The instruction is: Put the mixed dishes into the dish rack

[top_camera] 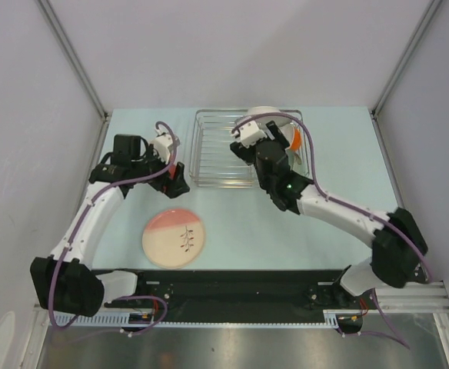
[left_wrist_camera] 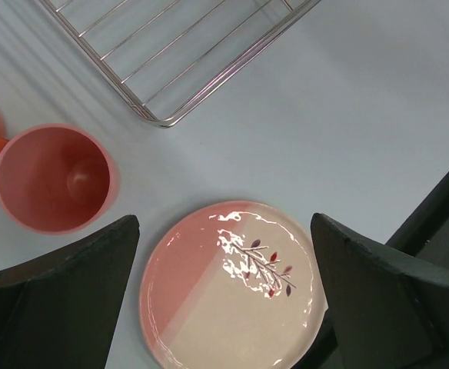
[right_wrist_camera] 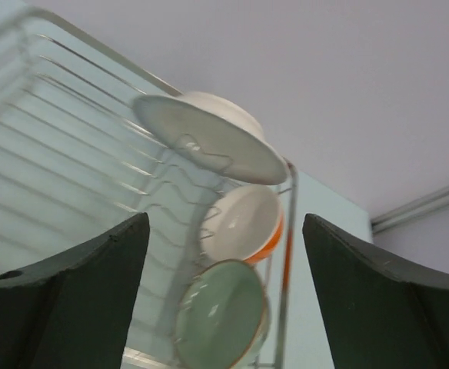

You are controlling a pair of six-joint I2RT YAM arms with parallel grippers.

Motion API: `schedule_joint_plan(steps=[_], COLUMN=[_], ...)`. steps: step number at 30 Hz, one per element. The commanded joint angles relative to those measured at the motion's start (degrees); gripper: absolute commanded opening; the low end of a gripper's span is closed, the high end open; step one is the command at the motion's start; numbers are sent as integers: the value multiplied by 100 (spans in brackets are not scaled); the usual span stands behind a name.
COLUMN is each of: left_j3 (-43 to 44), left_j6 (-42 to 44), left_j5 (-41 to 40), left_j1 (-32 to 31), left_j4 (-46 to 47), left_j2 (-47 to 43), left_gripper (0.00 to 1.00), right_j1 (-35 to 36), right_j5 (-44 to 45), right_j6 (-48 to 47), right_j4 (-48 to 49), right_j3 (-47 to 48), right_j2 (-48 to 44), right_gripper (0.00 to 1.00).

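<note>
Three dishes stand in the wire dish rack [right_wrist_camera: 55, 154] at the far side of the table [left_wrist_camera: 363, 115]: a white plate [right_wrist_camera: 209, 134], a white-and-orange bowl [right_wrist_camera: 244, 223] and a green bowl [right_wrist_camera: 221, 315], lined along its right end. The right claw [right_wrist_camera: 226, 223] hovers over them, fingers spread and empty. The left claw [left_wrist_camera: 224, 223], spread wide and holding nothing, hangs above a pink-and-cream plate [left_wrist_camera: 232, 284] lying flat on the table, with an orange cup [left_wrist_camera: 55, 178] upright beside it.

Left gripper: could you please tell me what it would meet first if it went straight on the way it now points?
Most likely the bare table between the dish rack and the round cream-and-pink plate with a leaf sprig, seen between the open jaws of the left gripper; depth is unclear.
</note>
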Motion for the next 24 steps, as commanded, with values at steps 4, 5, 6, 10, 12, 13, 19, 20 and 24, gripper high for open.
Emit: schedule_joint_plan(steps=[4,5,6,10,12,13,19,20,24], left_j3=[566,592,601,426,268,85,-637,-725,-1059], left_j6=[236,297,341,842,1237,1369,2240,2353,2574], left_j5=[-34,-43,18,159,107,63,255,343,476], left_j1=[271,332,489,1043,1360,1457,2467,2695,3083], left_j4=[-544,-623,-729,-1212,-1492,-1581,-1829,-1794,-1486], left_j2=[-723,-811,-1003,-1593,-1778,-1944,-2183,-2139,-1815], left_gripper=[100,100,100,100,100,100,100,100,100], right_j1=[613,622,622,780,1139,1254,1193,1193,1211], right_j5=[-518,-650,-930,-1416,-1199,-1040,-1601,-1818,-2337], right_j6=[3345,3618,3917,5032,5342,5805,6812,6655,6399], right_j4=[-2787,-3043,-3524,-4266,-4502,-4582,-4742,-4646,-4137], right_j3=[70,53,44,-420,-632,-755,-747,-765,-765], right_j2=[-2056,-2190,-2287,-2560,-2534,-2473,-1735,-1647,-1050], right_gripper=[90,92,95,100,100,100,100,100,100])
